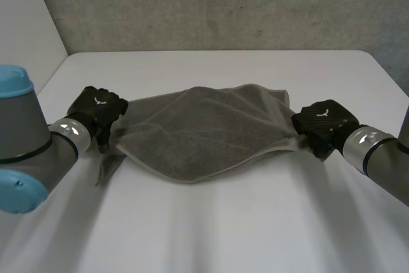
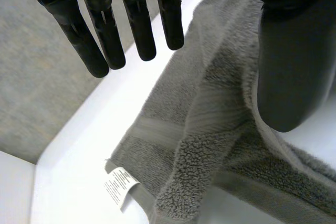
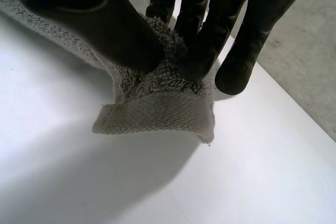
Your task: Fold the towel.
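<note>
Closest thing to the camera is the left arm (image 1: 22, 145), a fat grey joint with its light-blue cap down at about 8 o'clock in the head view. The towel (image 1: 204, 132) is grey terry, sitting dead centre of the table, strung sideways between the two hands from 9 o'clock to 3 o'clock. It's bunched and doubled over rather than flat — the near edge bellies toward 6 o'clock, and a loose corner droops at roughly 8 o'clock, just below the left hand (image 1: 97, 112).

Left hand is at the towel's 9 o'clock end. Its own wrist view shows the fingers (image 2: 105, 30) straight, slightly fanned apart and clear of the cloth, with the thumb (image 2: 294, 66) out to one side over a rumpled fold. Can't really tell if the thumb touches the towel, but nothing's being pinched there. A white label (image 2: 119, 184) sticks out from the towel's edge beyond the fingertips.

Right hand (image 1: 324, 124) is at the 3 o'clock end, and that one's got a proper grip — thumb pressed against the fingertips with the towel's corner squeezed between them, and the flat woven hem (image 3: 157, 111) poking out past the pinch.

Around it all is the white table (image 1: 211, 234), with a grey wall (image 1: 211, 4) along 12 o'clock.
</note>
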{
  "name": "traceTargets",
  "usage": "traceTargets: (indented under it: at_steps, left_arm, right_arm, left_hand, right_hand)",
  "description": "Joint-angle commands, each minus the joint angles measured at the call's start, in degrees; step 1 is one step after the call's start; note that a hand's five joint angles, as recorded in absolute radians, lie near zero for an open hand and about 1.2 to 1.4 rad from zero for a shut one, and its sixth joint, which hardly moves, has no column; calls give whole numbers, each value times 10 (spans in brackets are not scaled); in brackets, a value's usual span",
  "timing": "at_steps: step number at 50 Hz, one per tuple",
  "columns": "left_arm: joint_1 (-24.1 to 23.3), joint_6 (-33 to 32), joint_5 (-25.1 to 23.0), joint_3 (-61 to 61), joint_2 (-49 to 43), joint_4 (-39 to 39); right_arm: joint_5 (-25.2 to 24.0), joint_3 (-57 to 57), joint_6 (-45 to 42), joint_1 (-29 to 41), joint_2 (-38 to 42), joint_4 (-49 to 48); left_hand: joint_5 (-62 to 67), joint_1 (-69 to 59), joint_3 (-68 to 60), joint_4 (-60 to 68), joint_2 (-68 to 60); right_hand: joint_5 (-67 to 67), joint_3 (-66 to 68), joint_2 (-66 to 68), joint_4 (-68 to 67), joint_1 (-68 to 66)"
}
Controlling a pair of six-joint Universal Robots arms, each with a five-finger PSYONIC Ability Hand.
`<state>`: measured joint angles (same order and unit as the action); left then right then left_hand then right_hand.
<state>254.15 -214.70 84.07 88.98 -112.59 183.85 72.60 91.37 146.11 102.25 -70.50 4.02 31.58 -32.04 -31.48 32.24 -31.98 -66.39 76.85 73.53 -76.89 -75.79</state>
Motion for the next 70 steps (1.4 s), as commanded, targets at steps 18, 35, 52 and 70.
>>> traceTargets:
  at_steps: [18,35,52,70]
  left_arm:
    - [-30,7,7,137,33,82]
    - [-30,8,6,149,18,85]
    - [-29,2,35,98,-58,143]
    - [-18,0,66,92,225,108]
  right_arm:
    - [7,65,15,-30,-37,-35]
    - [5,72,15,-31,-31,-45]
    - [6,74,17,-33,-31,-61]
    - [-39,-24,110,-95,-241,25]
  left_hand:
    - [-50,-46,-52,44,-46]
    - [-152,57,51,-59,56]
    - [373,-468,-474,466,-469]
    - [384,-480,-485,478,-480]
  right_hand:
    - [-36,32,65,-31,-42]
    - [-36,32,65,-31,-42]
    - [-36,32,65,-31,-42]
    - [-36,32,65,-31,-42]
